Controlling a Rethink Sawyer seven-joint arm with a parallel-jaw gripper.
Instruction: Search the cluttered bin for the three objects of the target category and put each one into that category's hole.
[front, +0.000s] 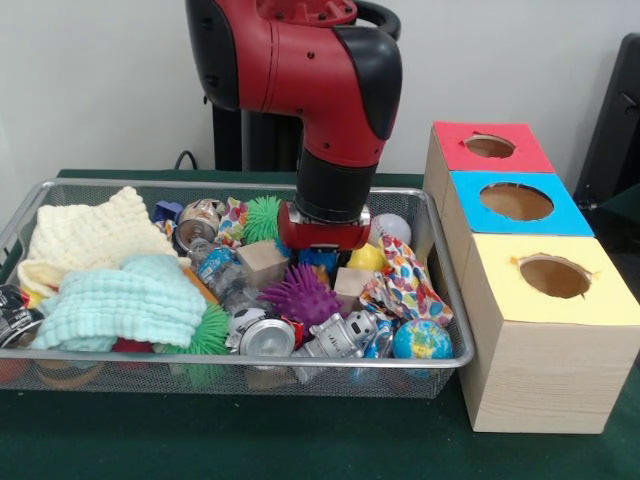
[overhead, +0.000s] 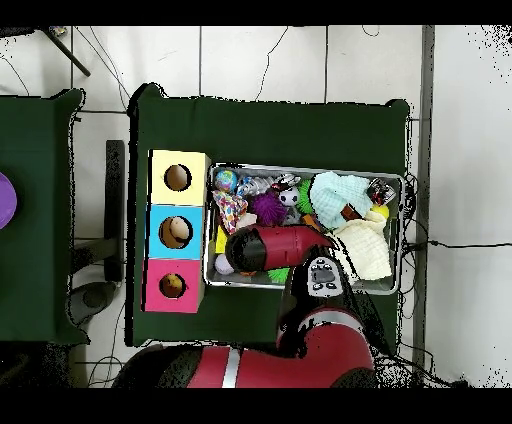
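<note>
The silver wire mesh bin (front: 250, 360) is full of clutter: a purple spiky ball (front: 300, 293), a green spiky ball (front: 262, 217), a globe ball (front: 421, 340), a white baseball (front: 392, 228), wooden blocks (front: 262, 262), a crushed can (front: 262, 337), a water bottle (front: 222, 272) and a toy robot (front: 340, 337). My gripper (front: 322, 255) reaches down into the bin's middle rear, just behind the purple ball. Its tips are buried in the clutter. In the overhead view the arm (overhead: 275, 247) covers it.
Three wooden boxes with round holes stand in a row beside the bin: red top (front: 490, 147), blue top (front: 518, 202), yellow top (front: 553, 277). A cream cloth (front: 90, 235) and a mint cloth (front: 125, 300) fill one end of the bin. A patterned cloth (front: 405, 285) lies near the boxes.
</note>
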